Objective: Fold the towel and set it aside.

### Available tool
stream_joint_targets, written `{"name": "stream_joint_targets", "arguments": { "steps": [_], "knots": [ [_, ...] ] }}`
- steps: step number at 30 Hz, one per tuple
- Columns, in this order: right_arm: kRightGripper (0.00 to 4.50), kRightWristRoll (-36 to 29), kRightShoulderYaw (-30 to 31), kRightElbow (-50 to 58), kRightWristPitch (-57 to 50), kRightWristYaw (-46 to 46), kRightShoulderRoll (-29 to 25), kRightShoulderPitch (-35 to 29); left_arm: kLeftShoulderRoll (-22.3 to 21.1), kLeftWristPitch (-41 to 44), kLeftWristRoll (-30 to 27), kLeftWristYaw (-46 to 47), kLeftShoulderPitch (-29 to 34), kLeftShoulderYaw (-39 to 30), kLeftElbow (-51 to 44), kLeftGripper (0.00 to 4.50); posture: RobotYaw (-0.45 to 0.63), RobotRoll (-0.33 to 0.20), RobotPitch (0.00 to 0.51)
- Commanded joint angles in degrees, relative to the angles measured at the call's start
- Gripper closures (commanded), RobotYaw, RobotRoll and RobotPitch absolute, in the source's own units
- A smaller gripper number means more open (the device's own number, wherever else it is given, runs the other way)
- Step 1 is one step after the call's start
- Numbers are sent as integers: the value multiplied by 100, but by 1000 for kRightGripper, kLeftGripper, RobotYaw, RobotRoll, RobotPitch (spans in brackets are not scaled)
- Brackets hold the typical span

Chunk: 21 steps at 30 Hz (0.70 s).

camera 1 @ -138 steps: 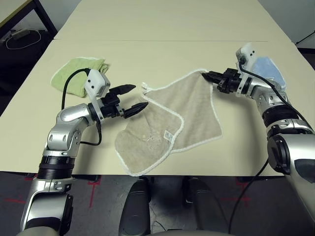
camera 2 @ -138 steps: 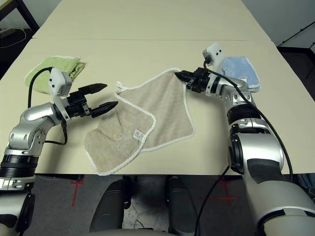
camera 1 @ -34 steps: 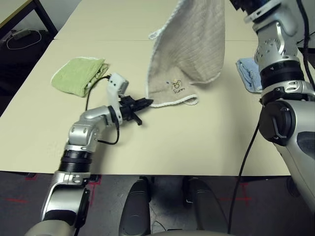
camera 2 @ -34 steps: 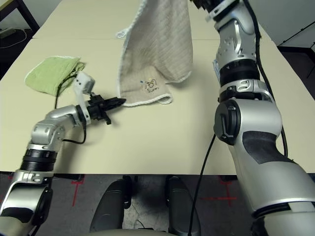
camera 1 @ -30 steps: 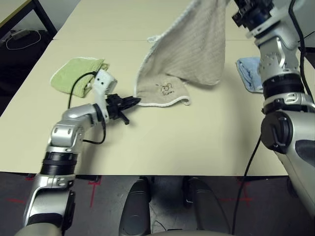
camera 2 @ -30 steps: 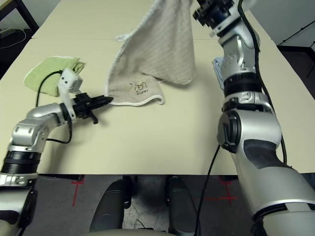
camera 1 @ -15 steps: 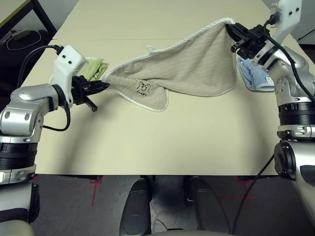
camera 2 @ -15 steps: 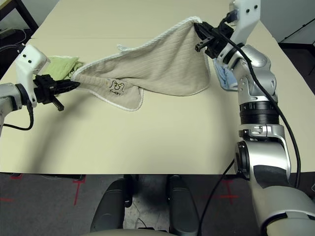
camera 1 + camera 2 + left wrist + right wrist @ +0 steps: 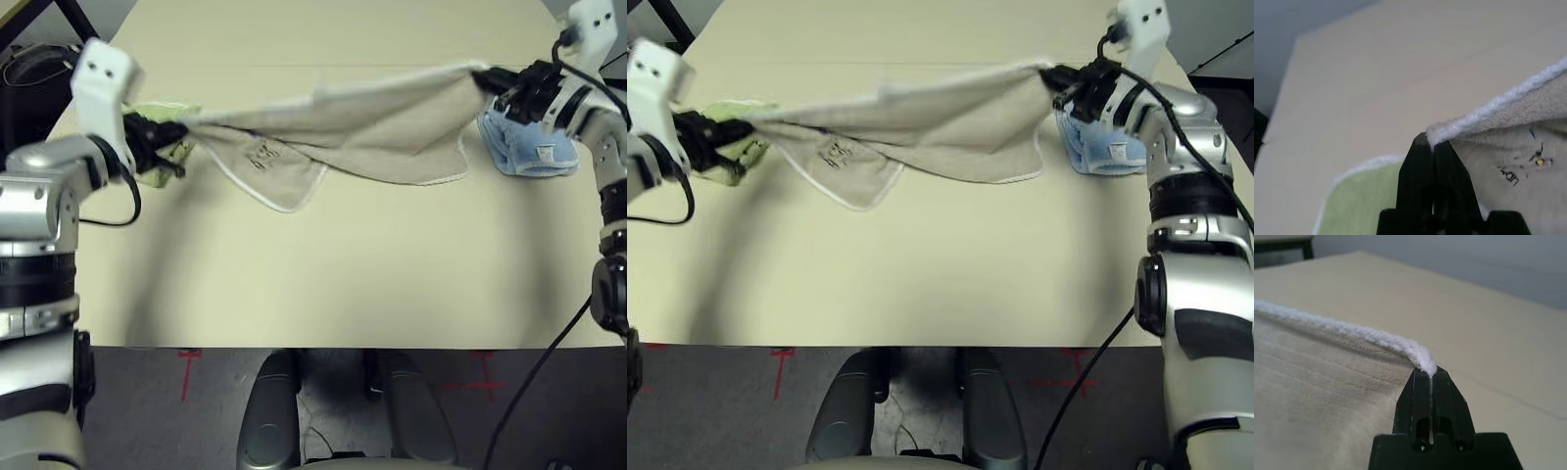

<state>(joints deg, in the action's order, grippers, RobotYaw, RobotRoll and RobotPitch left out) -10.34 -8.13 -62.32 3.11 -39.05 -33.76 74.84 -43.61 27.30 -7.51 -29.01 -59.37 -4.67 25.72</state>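
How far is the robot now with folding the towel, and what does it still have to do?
Done: the left gripper and the right gripper are each shut on a corner of the towel, which hangs stretched between them above the table. In hand: spreading it out. Left: no fold is made yet, and it is not set aside.

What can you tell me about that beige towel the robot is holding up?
The towel is a beige terry cloth with white stitched edging and a small dark embroidered mark. It hangs stretched above the table, sagging in the middle, one corner pinched in the shut left end effector, another in the shut right end effector.
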Motion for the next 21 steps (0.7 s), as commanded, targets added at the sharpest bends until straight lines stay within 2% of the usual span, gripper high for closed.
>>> {"name": "stream_joint_targets", "arguments": {
  "steps": [1,7,13,17,19,21],
  "knots": [
    [4500,84,-274,-693,594,656,34,156,134,-837,439,552,-315,22,1181,4484,12,0,272],
    [4500,-195,-800,-960,1761,1192,334,422,552,-2815,671,1622,-1022,-143,2621,4484,17,0,297],
    [4500,-635,-1435,-898,2542,906,224,521,645,-5062,491,2126,-1466,-466,2903,4484,7,0,307],
    [4500,-837,-1640,-866,2517,444,164,330,637,-5559,309,1899,-1442,-639,2934,4484,12,0,309],
    [4500,-914,-1639,-834,2254,8,147,165,605,-5340,234,1527,-1240,-621,2836,4484,9,0,312],
    [4500,-965,-1562,-794,1868,-577,123,-29,538,-4781,143,993,-881,-540,2563,4484,9,0,315]
  ]
}}
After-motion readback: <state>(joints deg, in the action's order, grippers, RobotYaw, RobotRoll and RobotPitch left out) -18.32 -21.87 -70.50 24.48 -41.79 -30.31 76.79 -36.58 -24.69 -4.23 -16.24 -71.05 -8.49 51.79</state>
